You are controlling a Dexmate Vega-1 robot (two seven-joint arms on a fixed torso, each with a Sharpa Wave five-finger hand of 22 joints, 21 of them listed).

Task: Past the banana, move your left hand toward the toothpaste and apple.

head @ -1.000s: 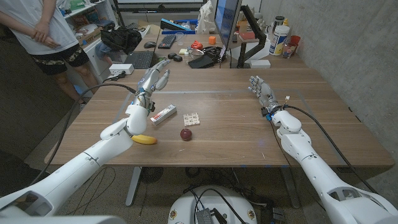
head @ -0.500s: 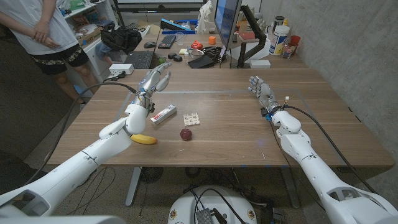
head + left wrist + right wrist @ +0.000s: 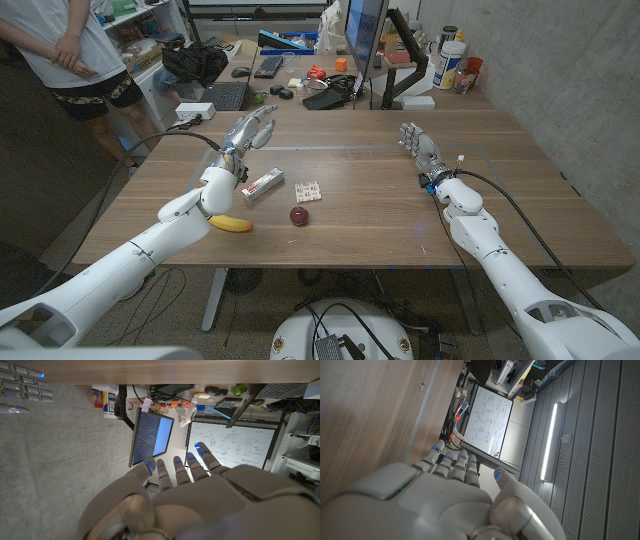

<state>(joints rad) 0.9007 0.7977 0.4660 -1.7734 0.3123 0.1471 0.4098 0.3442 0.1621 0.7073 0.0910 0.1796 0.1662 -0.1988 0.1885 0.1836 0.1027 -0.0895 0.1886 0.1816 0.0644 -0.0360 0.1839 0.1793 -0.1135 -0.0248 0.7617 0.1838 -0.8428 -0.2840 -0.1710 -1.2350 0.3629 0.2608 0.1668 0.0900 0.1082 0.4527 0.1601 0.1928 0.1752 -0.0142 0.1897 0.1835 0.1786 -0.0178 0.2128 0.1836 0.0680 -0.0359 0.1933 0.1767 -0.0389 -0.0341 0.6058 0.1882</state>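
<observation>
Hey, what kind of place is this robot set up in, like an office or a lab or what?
Most likely a lab or office workspace. Behind the wooden table stand a computer monitor and keyboards, a whiteboard covered in writing shows in the left wrist view, and a person stands watching.

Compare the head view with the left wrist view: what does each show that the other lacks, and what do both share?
Head view alone: the banana, toothpaste and apple on the wooden table, plus a person standing behind it. Left wrist view alone: a whiteboard with writing. Both: the left hand, empty with fingers apart, the right hand, and a monitor.
</observation>
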